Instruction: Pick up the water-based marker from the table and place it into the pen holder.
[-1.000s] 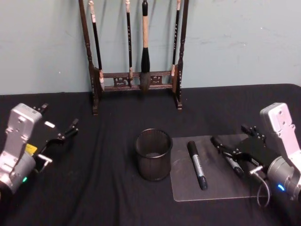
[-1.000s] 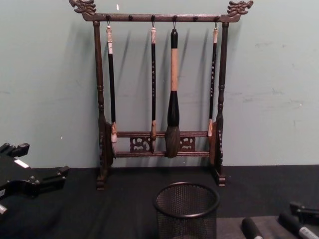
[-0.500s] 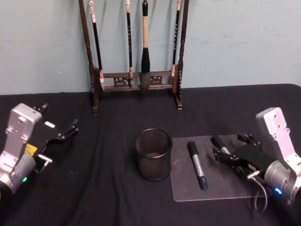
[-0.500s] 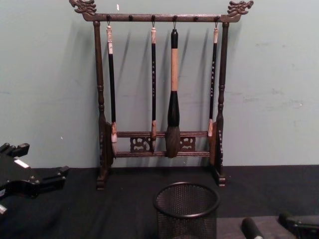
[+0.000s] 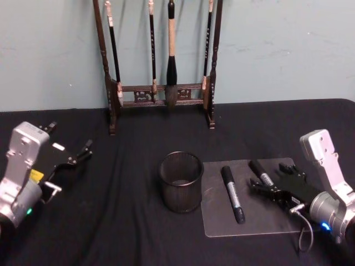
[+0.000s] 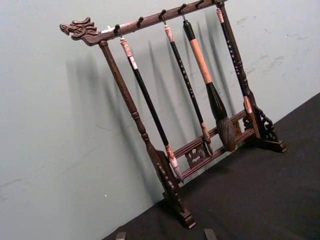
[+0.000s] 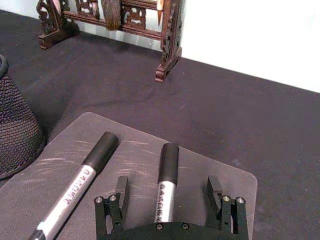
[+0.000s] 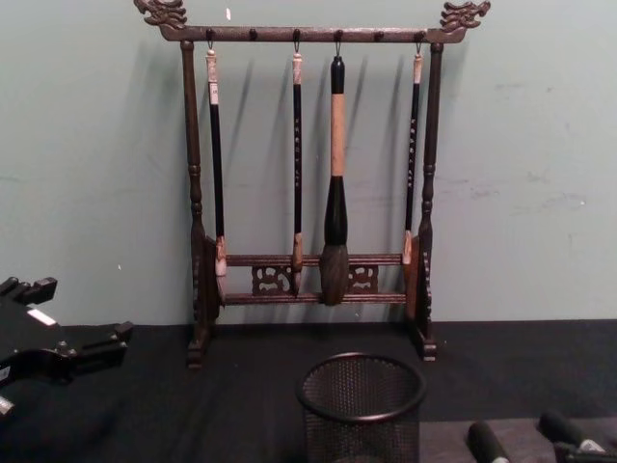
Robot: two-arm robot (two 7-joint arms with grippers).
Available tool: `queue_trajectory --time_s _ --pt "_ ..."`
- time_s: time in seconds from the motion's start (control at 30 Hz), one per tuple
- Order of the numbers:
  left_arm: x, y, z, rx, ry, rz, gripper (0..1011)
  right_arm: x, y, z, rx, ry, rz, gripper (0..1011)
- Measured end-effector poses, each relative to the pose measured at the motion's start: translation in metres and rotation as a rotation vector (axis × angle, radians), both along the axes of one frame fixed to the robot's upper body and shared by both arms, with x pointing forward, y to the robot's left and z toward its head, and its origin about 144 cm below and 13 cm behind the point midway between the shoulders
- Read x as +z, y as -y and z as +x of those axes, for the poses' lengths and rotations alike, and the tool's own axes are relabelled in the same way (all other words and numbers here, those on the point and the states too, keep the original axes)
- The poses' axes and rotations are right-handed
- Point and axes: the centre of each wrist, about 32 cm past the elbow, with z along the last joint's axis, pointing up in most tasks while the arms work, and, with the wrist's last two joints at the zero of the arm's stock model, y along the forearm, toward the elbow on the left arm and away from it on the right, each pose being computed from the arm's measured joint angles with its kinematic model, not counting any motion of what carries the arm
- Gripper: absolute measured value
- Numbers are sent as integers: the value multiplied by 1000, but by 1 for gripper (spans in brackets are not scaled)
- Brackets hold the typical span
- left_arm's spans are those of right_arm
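Right gripper [image 7: 168, 186] low over mat [image 7: 60, 170], jaws wide astride right-hand marker [image 7: 169, 159], ungripped, left gripper [image 5: 71, 138] parked at left, jaws apart

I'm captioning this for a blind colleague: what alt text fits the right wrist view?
The open right gripper straddles a marker lying on a clear mat. A second marker lies beside it, with the mesh pen holder beyond.

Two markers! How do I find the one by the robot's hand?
From the tall wooden brush rack at the back, come forward to the clear mat beside the black mesh pen holder. Of the two markers on it, skip the inner marker near the holder; yours is the outer marker, between the right hand's open fingers.
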Motion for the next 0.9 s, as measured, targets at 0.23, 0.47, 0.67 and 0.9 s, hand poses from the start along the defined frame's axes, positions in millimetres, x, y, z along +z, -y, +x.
queue_trajectory --time_s 0.23,0.47,0.67,0.9 --pt "0 0 0 0 0 0 1009 -3 0 0 10 -14 4 1002" --pt "0 0 0 0 0 0 1009 -5 0 0 9 -27 4 1002" --pt "0 0 0 0 0 0 1009 -6 0 1 11 -37 9 1002" --pt "0 0 0 0 0 0 1009 -6 0 1 12 -37 8 1002"
